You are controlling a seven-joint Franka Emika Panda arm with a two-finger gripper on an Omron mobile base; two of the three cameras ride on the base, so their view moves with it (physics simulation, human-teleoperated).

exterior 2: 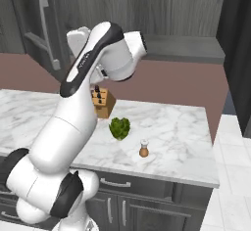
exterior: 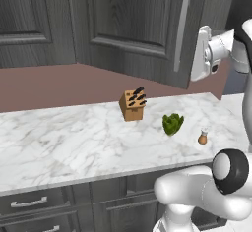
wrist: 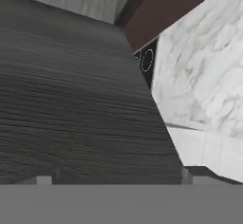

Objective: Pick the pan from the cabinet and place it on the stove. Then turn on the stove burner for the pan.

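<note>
- Marble tabletop [exterior: 74, 142] across mid-frame, with knife block [exterior: 133, 105], green vegetable [exterior: 173, 123] and small shaker [exterior: 203, 137].
- Dark cabinet [exterior: 142, 24] at upper centre, door ajar, bar handle [exterior: 181, 32] at its right edge.
- Gripper [exterior: 201, 54] just right of that handle, wide open, holding nothing.
- Pan not seen; presumably inside cabinet.
- Likely rigid, fairly heavy, slick; best taken by handle near the bowl.
- Stove [wrist: 145, 60] glimpsed mid-frame, hand view.

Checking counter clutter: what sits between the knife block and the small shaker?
A leafy green vegetable lies between the wooden knife block and brown shaker, seen in both base views.
</note>
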